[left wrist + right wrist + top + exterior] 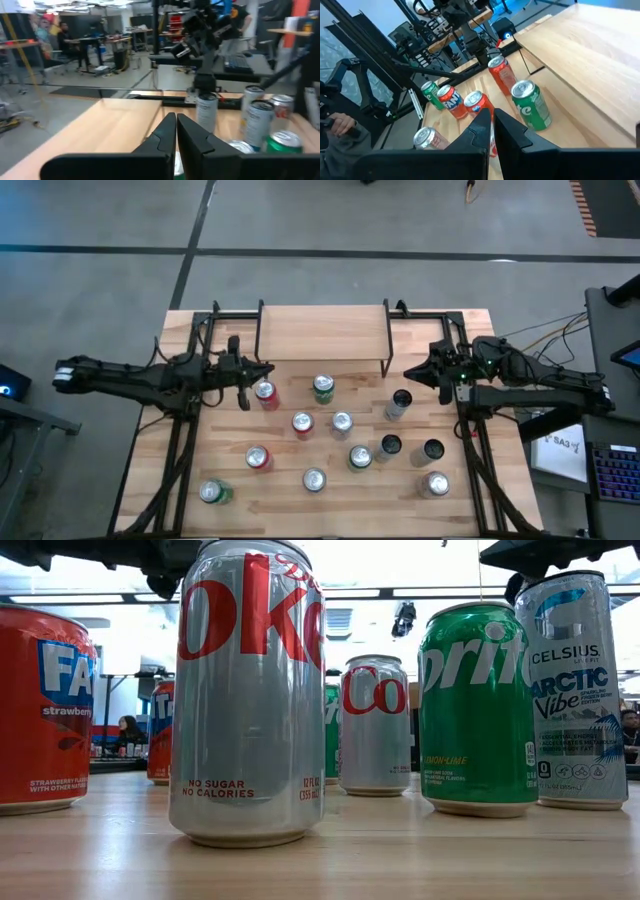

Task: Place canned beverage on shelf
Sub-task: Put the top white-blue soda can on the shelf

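Note:
The shelf [325,330], a light-wood board on black legs, stands at the table's far middle; it also shows in the right wrist view [590,50]. Several beverage cans stand upright on their bases on the tabletop in front of it, among them a red can [266,394], a green can [323,388] and a tall can [398,404]. My left gripper [265,370] hovers shut just left of the red can, pointing level toward the table's right. My right gripper [412,372] hovers shut near the shelf's right legs, above the tall can. Neither holds anything.
More cans spread toward the near edge: a silver Diet Coke can [250,690], a Sprite can [478,705] and a Celsius can [578,690] stand close to the low camera. Black frame bars run along both table sides. A person's hand [340,122] shows beyond the table's near edge.

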Robot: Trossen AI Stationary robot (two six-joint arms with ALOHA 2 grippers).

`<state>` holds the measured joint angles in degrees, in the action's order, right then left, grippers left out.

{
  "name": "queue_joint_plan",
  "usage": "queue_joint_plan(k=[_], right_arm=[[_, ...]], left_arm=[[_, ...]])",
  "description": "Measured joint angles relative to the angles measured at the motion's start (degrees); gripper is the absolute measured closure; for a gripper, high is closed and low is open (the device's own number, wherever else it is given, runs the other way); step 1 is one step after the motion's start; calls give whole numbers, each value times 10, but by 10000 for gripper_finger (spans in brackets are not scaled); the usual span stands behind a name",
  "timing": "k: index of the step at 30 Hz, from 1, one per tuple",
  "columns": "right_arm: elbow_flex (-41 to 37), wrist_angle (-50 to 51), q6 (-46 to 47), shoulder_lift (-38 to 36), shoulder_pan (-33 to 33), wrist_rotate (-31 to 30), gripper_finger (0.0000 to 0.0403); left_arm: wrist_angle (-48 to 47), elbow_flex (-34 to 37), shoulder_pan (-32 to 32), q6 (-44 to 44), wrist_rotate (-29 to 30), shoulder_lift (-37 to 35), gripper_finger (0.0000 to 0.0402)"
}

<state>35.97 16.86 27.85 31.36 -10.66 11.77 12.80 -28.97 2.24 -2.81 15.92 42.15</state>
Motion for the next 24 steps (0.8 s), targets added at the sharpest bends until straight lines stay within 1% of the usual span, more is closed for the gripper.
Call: queue_joint_plan(k=[2, 7, 12, 15, 19, 24], right_arm=[[0, -15, 0, 13, 0, -11, 390], [25, 5, -36, 74, 2, -27, 390], [83, 103, -79, 135, 2, -74, 390], [124, 143, -88, 157, 3, -80, 390], [167, 224, -115, 188, 3, -88, 390], [229, 301, -130, 209, 3, -88, 390]], left_arm=[[6, -9, 0, -12, 0, 10, 402], [14, -31, -1, -53, -4, 36, 402], [18, -40, -2, -86, -4, 60, 402], [46, -40, -5, -108, -4, 62, 402], [57, -35, -10, -100, -7, 49, 402], [81, -31, -10, -96, -42, 37, 402]])
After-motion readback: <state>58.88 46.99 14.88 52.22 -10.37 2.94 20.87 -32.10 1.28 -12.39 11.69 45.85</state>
